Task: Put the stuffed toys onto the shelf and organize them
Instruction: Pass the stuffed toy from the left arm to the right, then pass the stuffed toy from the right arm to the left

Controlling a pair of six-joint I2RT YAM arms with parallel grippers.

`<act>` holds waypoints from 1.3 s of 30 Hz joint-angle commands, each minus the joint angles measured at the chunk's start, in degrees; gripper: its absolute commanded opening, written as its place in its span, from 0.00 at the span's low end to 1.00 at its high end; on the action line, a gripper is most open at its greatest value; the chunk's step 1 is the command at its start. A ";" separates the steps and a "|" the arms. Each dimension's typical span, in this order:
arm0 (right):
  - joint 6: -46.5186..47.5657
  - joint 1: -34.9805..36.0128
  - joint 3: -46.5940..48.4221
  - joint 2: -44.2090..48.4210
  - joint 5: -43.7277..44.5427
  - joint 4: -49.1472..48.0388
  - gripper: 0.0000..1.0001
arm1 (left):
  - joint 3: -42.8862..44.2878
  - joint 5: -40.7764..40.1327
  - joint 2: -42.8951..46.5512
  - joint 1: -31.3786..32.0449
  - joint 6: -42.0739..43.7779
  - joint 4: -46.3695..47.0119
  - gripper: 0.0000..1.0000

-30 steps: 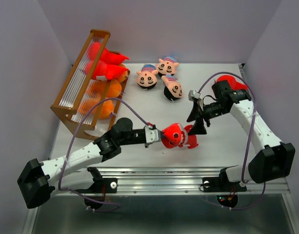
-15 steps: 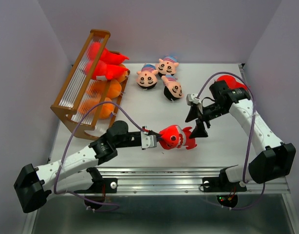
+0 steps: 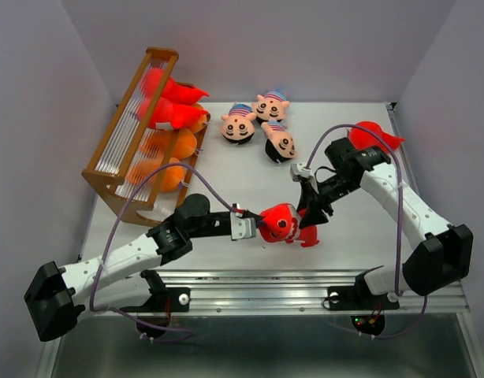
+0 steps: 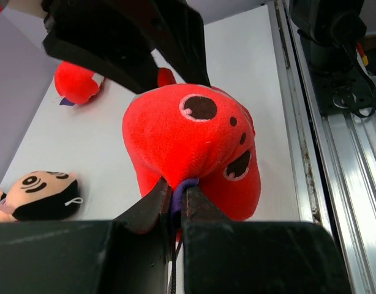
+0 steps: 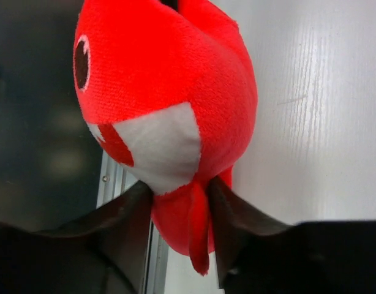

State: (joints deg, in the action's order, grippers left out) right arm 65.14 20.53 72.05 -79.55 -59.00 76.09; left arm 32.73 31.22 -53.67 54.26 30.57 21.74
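Closest to me, just inside the near edge of the bench [image 3: 226,173] and a little right of its middle, my left hand [image 3: 256,226] is clenched on the red toy [image 3: 280,221]. It pinches a fold of plush and a purple loop [image 4: 179,191] at the tip of the toy's head. My right hand [image 3: 308,208] sits on the far side of the same toy, its fingers [image 5: 124,214] spread to either side of the tail fin [image 5: 191,229]. One finger brushes the white belly and I see a sliver of gap at the other, so I read that hand as closing, not yet gripping. I cannot tell whether the toy rests on the bench or hangs just off it.

I judge this toy light, soft and squashy, fleecy enough not to slip, and in no danger of breaking. A pinched fold will carry it, but the body may sag and swing. The tail looks thin and floppy, a poor handle, so I would rather close across the round body.

Farther off, three doll heads [image 3: 238,126] lie loose near the middle of the far edge. A second red toy [image 3: 374,134] lies by the right edge, toward the far right corner. The shelf [image 3: 120,142] stands at the far left corner, with red plush [image 3: 173,114] on its upper tiers and orange plush [image 3: 175,146] below.
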 commanded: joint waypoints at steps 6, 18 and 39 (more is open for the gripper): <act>-15.20 1.26 -1.65 4.57 4.06 -10.33 0.01 | -0.74 -10.80 -3.10 -0.03 -14.97 16.65 0.00; -42.46 1.26 -5.78 15.91 40.09 -37.67 0.01 | 11.20 -29.54 -4.95 -1.88 -41.80 7.20 0.80; -46.16 1.26 -13.51 21.28 57.33 -53.59 0.01 | 44.09 -40.10 -14.62 -3.63 -63.25 -25.34 0.87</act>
State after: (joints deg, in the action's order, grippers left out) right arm 18.02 21.45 59.07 -59.05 -2.90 28.97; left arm 75.18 -7.62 -69.78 51.22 -27.55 -2.39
